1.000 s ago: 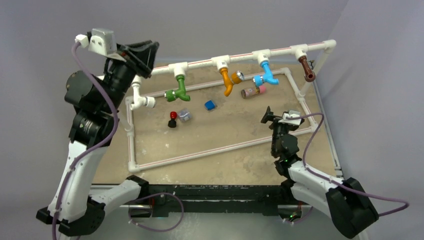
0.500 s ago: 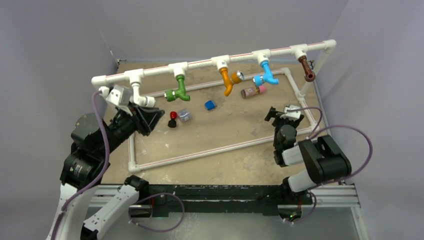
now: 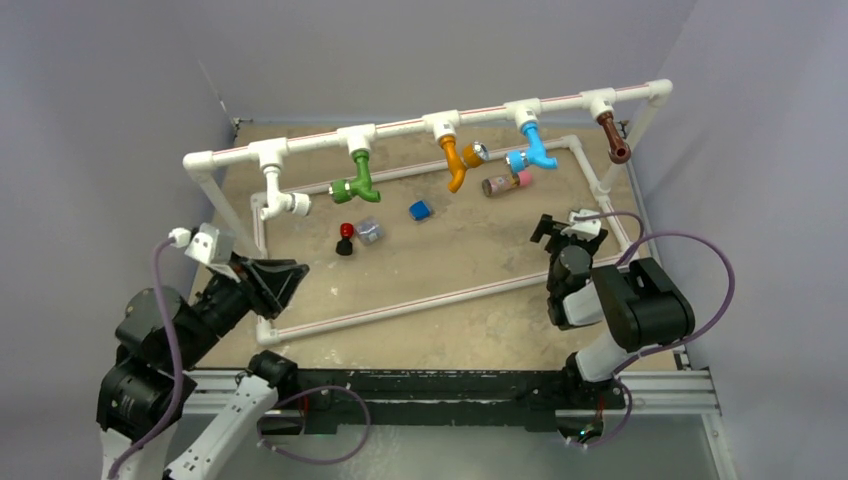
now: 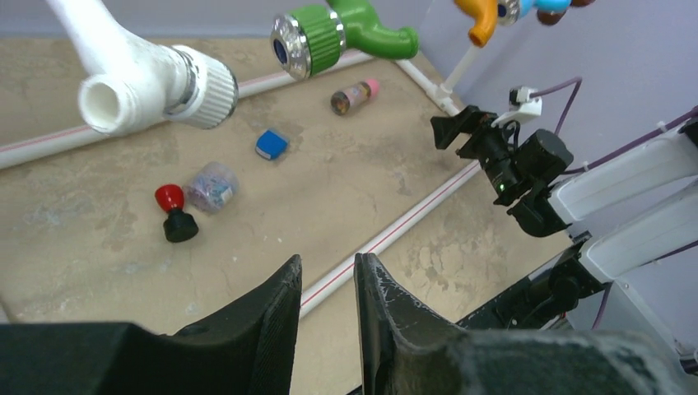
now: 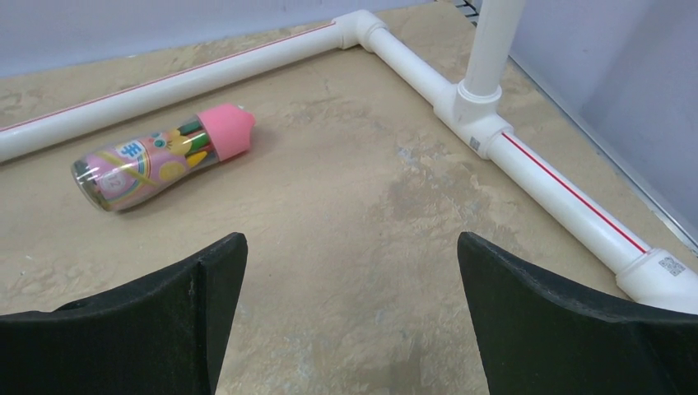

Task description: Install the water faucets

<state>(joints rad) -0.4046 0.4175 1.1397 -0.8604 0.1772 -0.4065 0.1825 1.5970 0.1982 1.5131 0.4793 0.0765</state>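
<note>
Four faucets hang from the raised white pipe rail (image 3: 400, 127): green (image 3: 355, 181), orange (image 3: 455, 161), blue (image 3: 533, 150) and brown (image 3: 614, 138). The green one (image 4: 346, 29) and the orange one (image 4: 477, 11) also show in the left wrist view. A white tap fitting (image 3: 283, 203) hangs at the rail's left end (image 4: 156, 78). My left gripper (image 3: 298, 270) is near the frame's front left, empty, its jaws a narrow gap apart (image 4: 328, 262). My right gripper (image 3: 558, 226) is wide open and empty (image 5: 351, 239) low over the mat at the right.
A pink-and-brown cylinder (image 3: 505, 183) lies on the mat, ahead and left of the right gripper (image 5: 160, 160). A blue cap (image 3: 420, 210), a red-and-black piece (image 3: 345, 238) and a small clear piece (image 3: 369, 230) lie mid-mat. A white pipe frame (image 3: 400, 308) borders the mat.
My left arm has drawn back and down from the rail's left end to the near left. My right arm has folded back at its elbow; its gripper has barely moved.
</note>
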